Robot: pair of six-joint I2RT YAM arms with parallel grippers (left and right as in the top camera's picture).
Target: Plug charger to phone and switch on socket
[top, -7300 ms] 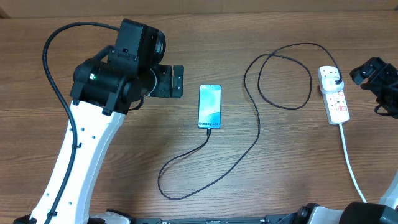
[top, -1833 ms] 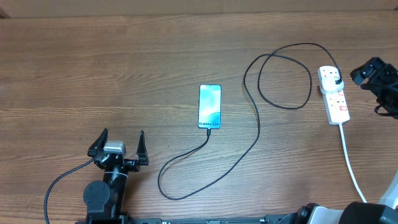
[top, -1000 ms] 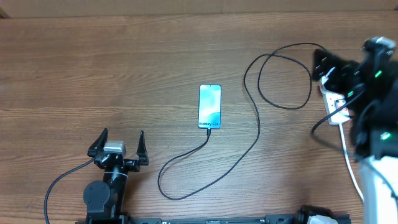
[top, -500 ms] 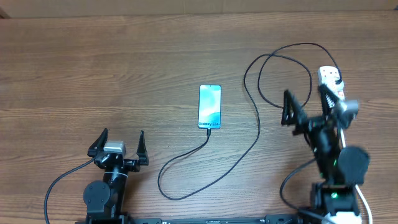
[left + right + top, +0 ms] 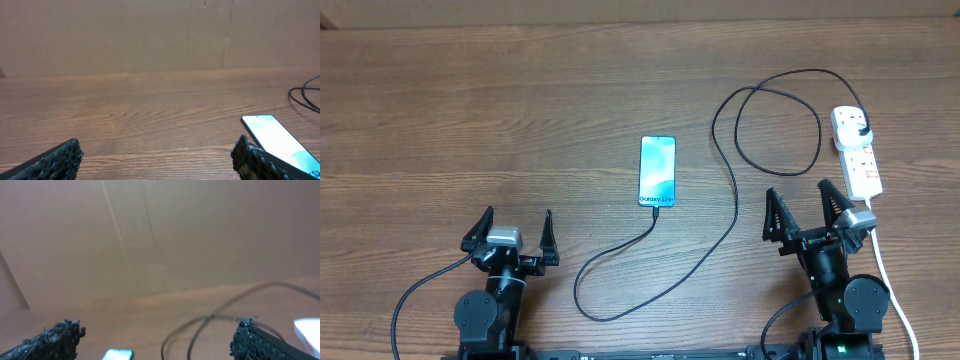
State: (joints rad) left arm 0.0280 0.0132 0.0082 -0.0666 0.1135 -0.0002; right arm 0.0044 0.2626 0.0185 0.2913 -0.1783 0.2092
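A brown wood-grain table (image 5: 520, 100) with long horizontal planks fills the overhead view, and the wrist views show a plain tan, cardboard-like wall (image 5: 150, 35) with a faint vertical seam rising behind its far edge. At the near edge, the left gripper (image 5: 514, 225) and right gripper (image 5: 798, 205) sit well apart, each spread wide with nothing between its fingers. Their black pads (image 5: 55, 162) look rough and grainy. The charger (image 5: 736, 205) is a thin black cable lying in loose curves. It makes one loop near the right gripper's side and a second, lower bend toward the front, and its tip meets the near short edge of the phone. Its white plug sits in the socket (image 5: 857, 155), a narrow white strip with red marks at the right side, just beyond the right gripper. A thick white cord (image 5: 895, 300) trails from the strip toward the front. The phone (image 5: 658, 171), a slim black-edged rectangle with a lit blue-to-white screen, lies flat near the table's middle.
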